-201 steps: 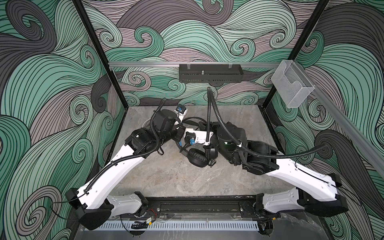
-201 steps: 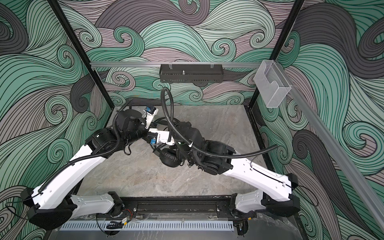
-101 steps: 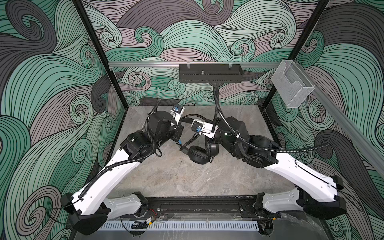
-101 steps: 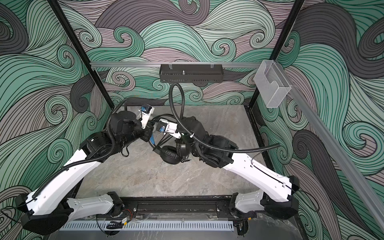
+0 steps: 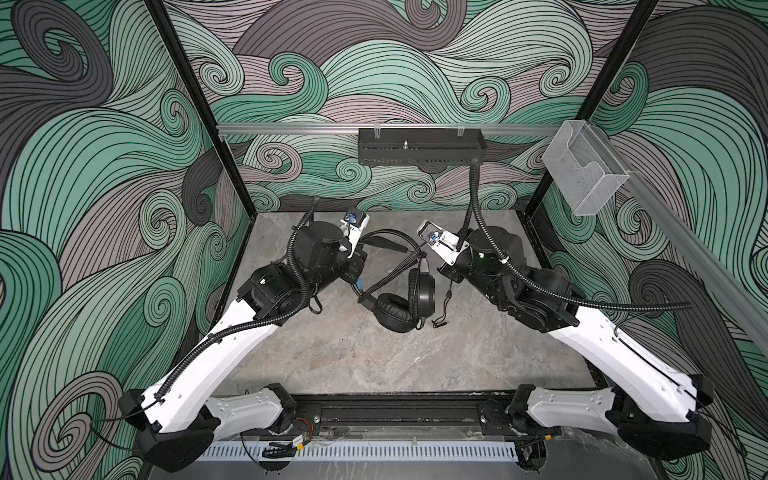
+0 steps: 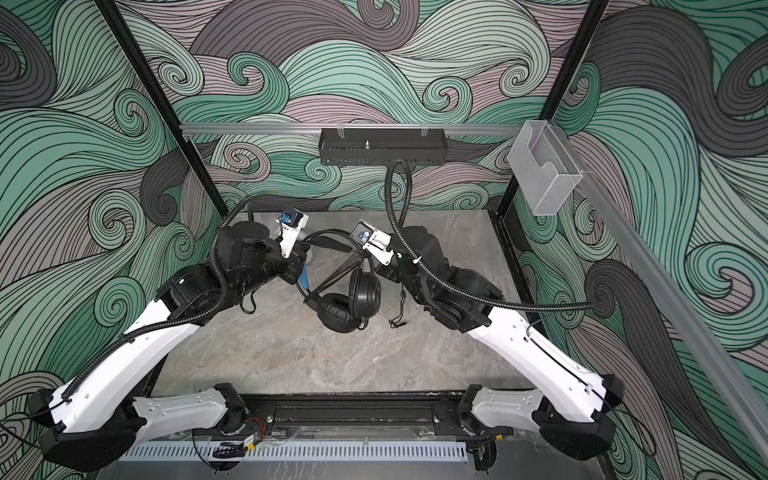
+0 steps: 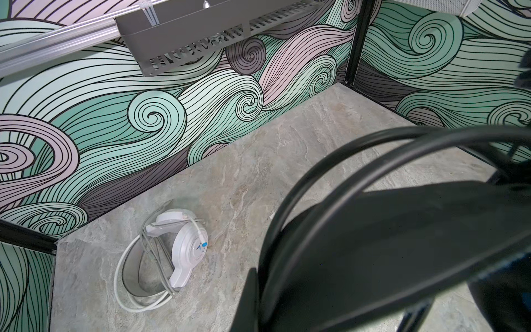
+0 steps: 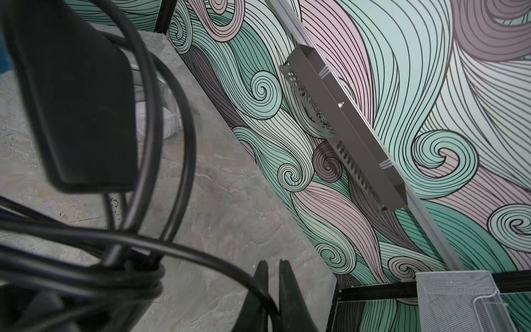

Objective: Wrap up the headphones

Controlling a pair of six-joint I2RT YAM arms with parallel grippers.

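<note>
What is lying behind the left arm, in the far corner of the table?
The white headphones lie on the table there, shown in the left wrist view. In both top views the left arm covers them almost fully.

Twin overhead views, two close wrist views

Dial centred on the counter, 12 o'clock at the back wall. Central headset at the hub, between left arm at 8 o'clock and right arm at 4 o'clock. Far headset lies at 11 o'clock, close to the back wall. Rack hangs on the back wall above 12 o'clock; bin at 2 o'clock.
</note>
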